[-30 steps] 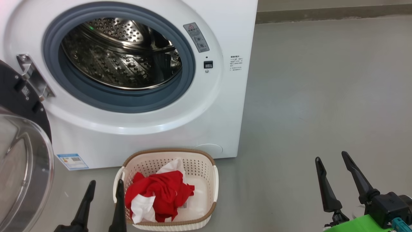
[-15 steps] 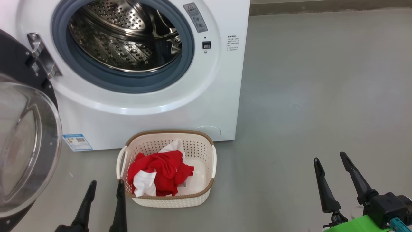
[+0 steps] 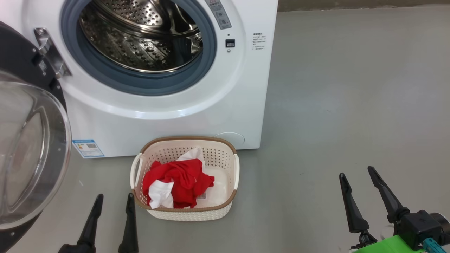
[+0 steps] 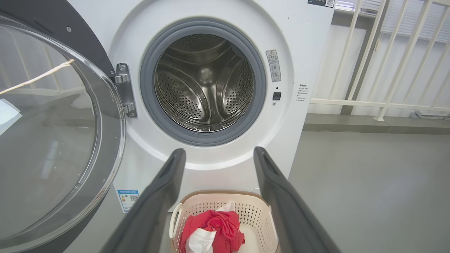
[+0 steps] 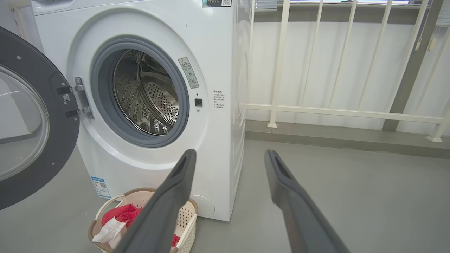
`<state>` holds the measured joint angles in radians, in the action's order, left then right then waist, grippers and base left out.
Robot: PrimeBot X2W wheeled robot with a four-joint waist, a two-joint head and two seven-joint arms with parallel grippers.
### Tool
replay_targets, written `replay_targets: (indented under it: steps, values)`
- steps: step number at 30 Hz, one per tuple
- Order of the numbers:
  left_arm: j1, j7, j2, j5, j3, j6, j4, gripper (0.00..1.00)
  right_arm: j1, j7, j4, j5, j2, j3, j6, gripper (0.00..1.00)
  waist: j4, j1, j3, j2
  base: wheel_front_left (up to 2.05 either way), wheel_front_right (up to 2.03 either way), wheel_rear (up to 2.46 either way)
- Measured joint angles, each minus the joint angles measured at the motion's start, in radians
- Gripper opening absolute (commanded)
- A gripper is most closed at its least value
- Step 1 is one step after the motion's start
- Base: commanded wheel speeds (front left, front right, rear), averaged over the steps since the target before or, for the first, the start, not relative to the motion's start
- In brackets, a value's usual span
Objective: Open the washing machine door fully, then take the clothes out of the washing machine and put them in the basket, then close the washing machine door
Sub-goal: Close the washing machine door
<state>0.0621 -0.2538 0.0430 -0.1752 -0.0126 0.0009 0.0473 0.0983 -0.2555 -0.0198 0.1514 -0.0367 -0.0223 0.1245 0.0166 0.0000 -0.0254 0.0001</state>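
Washing machine door (image 3: pixel 30 151) stands swung wide at your left, hung on its hinge (image 3: pixel 51 52) at the left side of the washing machine (image 3: pixel 168 119) opening, as the job appears to reach its last step. Red-and-white clothes (image 3: pixel 177 182) lie heaped in the basket (image 3: pixel 190 215) on the floor (image 3: pixel 351 88) just in front of the machine. What shows of the steel drum (image 3: pixel 140 42) looks empty, so likely only the closing remains.

Being round, the door has no long axis. Its disc stands upright, the bulging glass of its inner face turned out toward you, its free edge reaching away from the machine.

Your left gripper (image 3: pixel 115 195) hovers low beside the basket, fingers spread and holding nothing. Your right gripper (image 3: pixel 355 171), well apart over bare floor, is likewise spread and empty.

The next move likely calls for your left arm to get round to the door's outer face or free rim. It would then sweep the door rightward about the hinge until it latches, minding the basket below.
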Motion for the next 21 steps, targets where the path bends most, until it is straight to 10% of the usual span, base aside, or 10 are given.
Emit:
replay_targets:
  steps: [21]
  values:
    - [-0.005, 0.0, 0.0, 0.003, -0.003, 0.052, -0.044, 1.0, -0.024, 0.0, -0.003, 0.0, 0.0, 0.04, 0.0, 1.0, -0.163, 0.0, -0.016, 0.0, 0.0, 0.0, 0.0]
